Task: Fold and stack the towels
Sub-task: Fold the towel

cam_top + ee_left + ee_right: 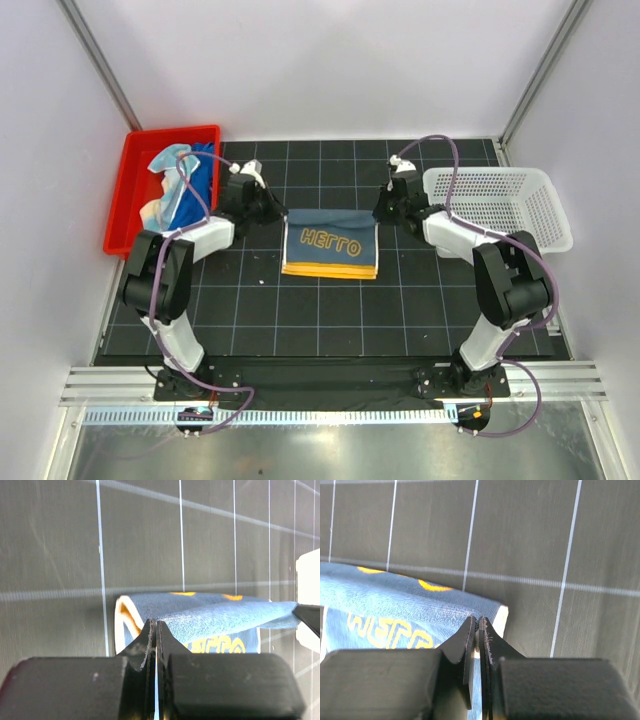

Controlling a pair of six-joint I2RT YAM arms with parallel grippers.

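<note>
A blue towel (pixel 330 242) with yellow lettering and a yellow-orange hem lies in the middle of the black gridded mat, its far edge raised between both grippers. My left gripper (pixel 272 213) is shut on the towel's far left corner (pixel 200 612). My right gripper (pixel 380 212) is shut on the far right corner (pixel 420 607). More towels (pixel 178 182), blue, pale and orange, lie bunched in the red tray (pixel 128 190) at the back left. No purple towel is in view.
A white mesh basket (pixel 500 205) stands at the back right, close behind the right arm. White walls close in the mat on three sides. The arm bases sit at the near edge.
</note>
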